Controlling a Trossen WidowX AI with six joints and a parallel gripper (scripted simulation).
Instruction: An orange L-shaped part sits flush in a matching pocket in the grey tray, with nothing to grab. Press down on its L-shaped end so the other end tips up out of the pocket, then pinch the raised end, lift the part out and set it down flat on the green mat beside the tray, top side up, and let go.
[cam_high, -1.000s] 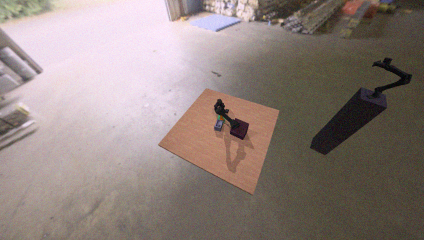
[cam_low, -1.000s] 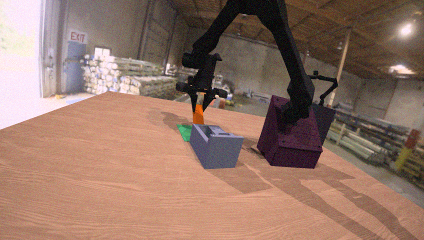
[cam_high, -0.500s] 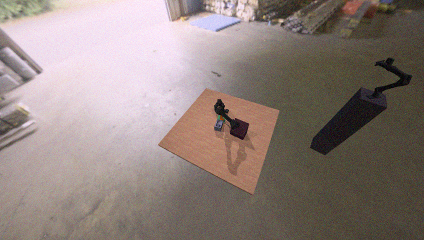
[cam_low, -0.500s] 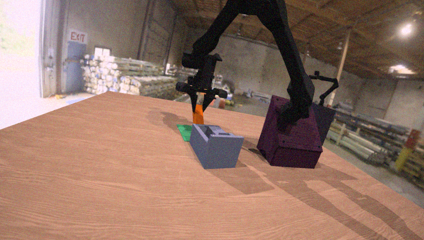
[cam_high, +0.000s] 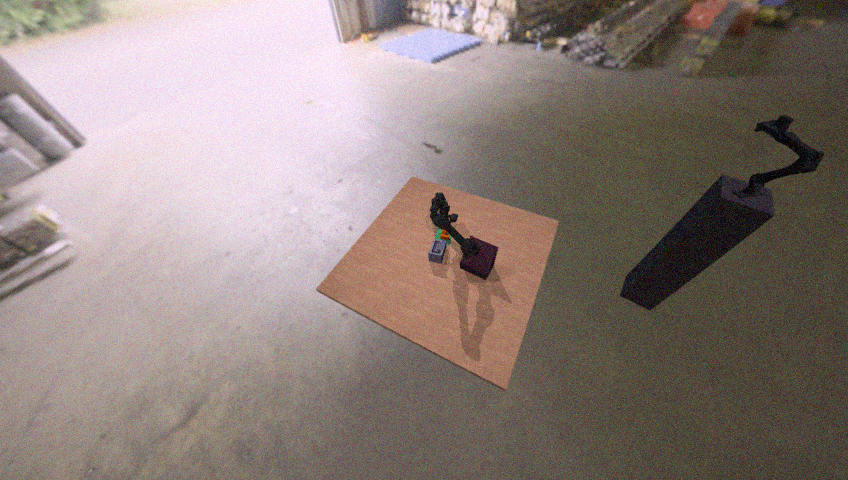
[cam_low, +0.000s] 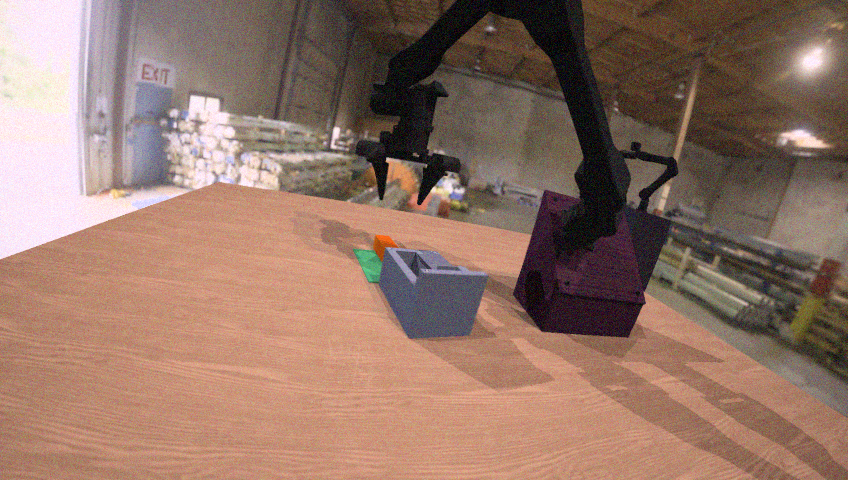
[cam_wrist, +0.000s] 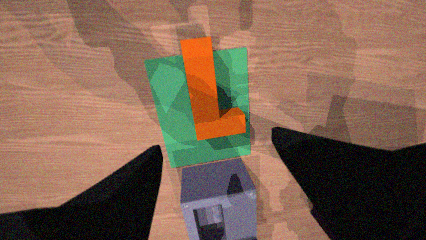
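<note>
A: How do the jaws stand?

B: The gripper (cam_low: 400, 202) (cam_wrist: 217, 142) has its fingers spread, with nothing pinched between them. Its tips hang above the table (cam_high: 386, 267) (cam_low: 238, 356) (cam_wrist: 75, 175).

A: And the orange L-shaped part (cam_high: 445, 235) (cam_low: 385, 245) (cam_wrist: 204, 95)?

B: It lies on the green mat (cam_high: 439, 236) (cam_low: 367, 267) (cam_wrist: 170, 90), the end of its long limb reaching past one edge in the wrist view. Which face is up cannot be told.

A: What obstructs the exterior view?

B: The grey tray (cam_high: 436, 257) (cam_low: 440, 309) (cam_wrist: 215, 180), its pocket vacant, stands on the near side of the mat and hides some of mat and part.

A: What lies to the right?

B: The purple base box (cam_high: 479, 261) (cam_low: 595, 315), apart from the tray, bearing the arm (cam_high: 457, 236) (cam_low: 577, 77). Beyond it, a dark pedestal (cam_high: 696, 243) (cam_low: 651, 237) carries a second arm (cam_high: 803, 157) (cam_low: 666, 163).

A: And at far left?

B: Stacked timber (cam_low: 238, 142), with an exit sign (cam_low: 155, 73) on the wall.
</note>
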